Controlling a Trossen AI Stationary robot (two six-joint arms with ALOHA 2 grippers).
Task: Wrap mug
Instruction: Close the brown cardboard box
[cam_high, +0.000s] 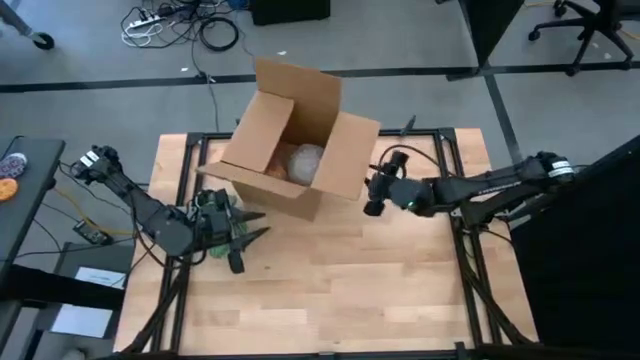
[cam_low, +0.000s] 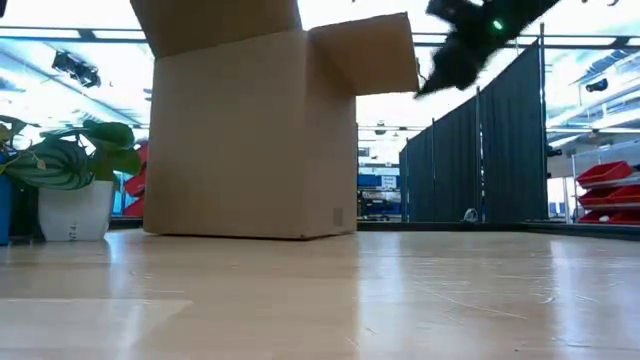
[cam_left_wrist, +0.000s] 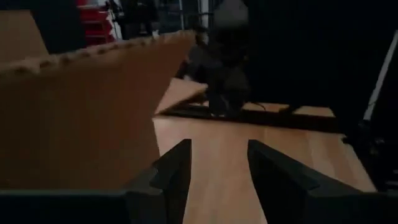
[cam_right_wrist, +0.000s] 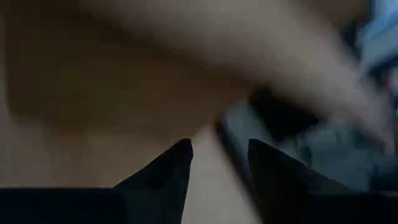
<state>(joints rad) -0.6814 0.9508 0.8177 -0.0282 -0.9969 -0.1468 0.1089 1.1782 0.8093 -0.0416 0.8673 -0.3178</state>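
Observation:
An open cardboard box (cam_high: 290, 150) stands on the far middle of the wooden table (cam_high: 330, 290), flaps up. A pale crumpled bundle (cam_high: 305, 160) lies on the box's floor; the mug itself is hidden. My left gripper (cam_high: 252, 228) hovers open just near-left of the box, fingers pointing toward the table's right, with the box wall (cam_left_wrist: 74, 112) beside it. My right gripper (cam_high: 371, 197) hangs above the table, open, close beside the box's right flap (cam_high: 350, 150), with nothing between its fingers (cam_right_wrist: 168, 168). It also shows high up in the low view (cam_low: 455, 55).
The table's whole near half is bare wood. A black frame rail (cam_high: 440, 135) runs along the far and side edges. A potted plant (cam_low: 70, 185) stands on the table's left side. Cables and chairs lie on the floor behind.

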